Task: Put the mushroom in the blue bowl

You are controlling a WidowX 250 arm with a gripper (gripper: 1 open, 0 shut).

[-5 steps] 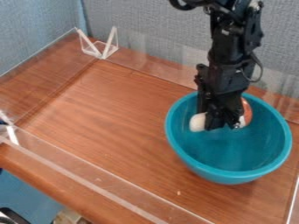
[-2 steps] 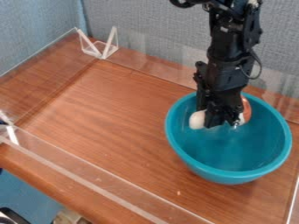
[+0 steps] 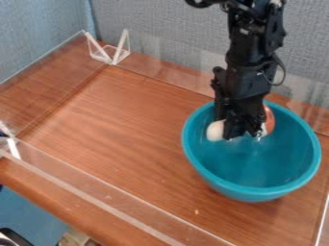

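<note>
Camera: the arm was shifted slightly; the mushroom point(image 3: 216, 131) was shifted slightly with it, partly hidden behind the gripper point(image 3: 237, 132), over or in the bowl point(image 3: 252, 171) beneath it. Whether the jaws were spread or pinched couldn't be told; release was left unconfirmed.

Vs the earlier pics, the arm point(image 3: 253, 43) has shifted a bit toward the L side of the blue bowl point(image 3: 251, 163), as the cam sees it, & sits slightly higher rel. to the bowl's far rim. The tool point(image 3: 237, 129) went w/ it, approx. the same small amt, at the bowl's far-L part. The cable loop on the arm's R side also moved slightly L & up, above the bowl's far rim. Shift is small; exact path of the fingertips is unclear, dark parts overlap.
</note>
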